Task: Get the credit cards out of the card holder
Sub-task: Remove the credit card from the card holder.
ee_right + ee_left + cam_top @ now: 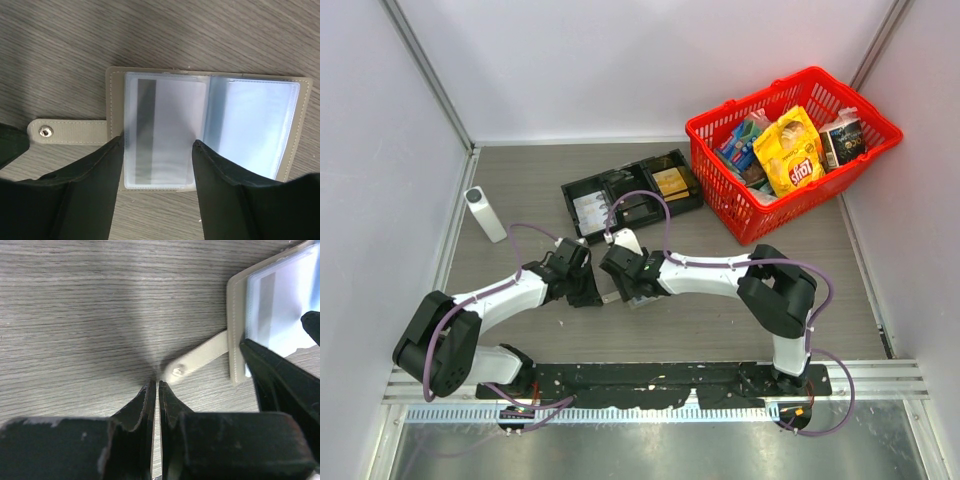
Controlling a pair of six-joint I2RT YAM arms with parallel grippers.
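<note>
- Right gripper [159, 142] spread wide, low over the card holder [116, 80], one finger to each side of the left-hand pocket. Likely lined up to nip or slide the card out.
- Card holder opened flat on the worktop [60, 45], directly beneath that gripper, clear pockets facing up for easy reach.
- Left gripper [156, 382] pressed together, nothing seen between the fingers, tips down at the worktop right by the end of the strap [200, 357]. Probably there to pin the strap and stop the holder skating away; impossible to tell whether actually bearing on it.
- Strap stretched out sideways from the holder toward the left gripper, snap [46, 131] undone and facing up.
- Now the count: one credit card [170, 125] plainly seen, dark stripe down one side, tucked in the pocket between the right gripper's fingers, not yet out.
- Second pocket [250, 130], just past the right gripper's far finger: pale blue, glossy, no telling whether filled.
- Two pockets on show, one strap, one snap.
- Well beyond both grippers: one black tray [570, 195] and one red basket [740, 205], neither in play.
</note>
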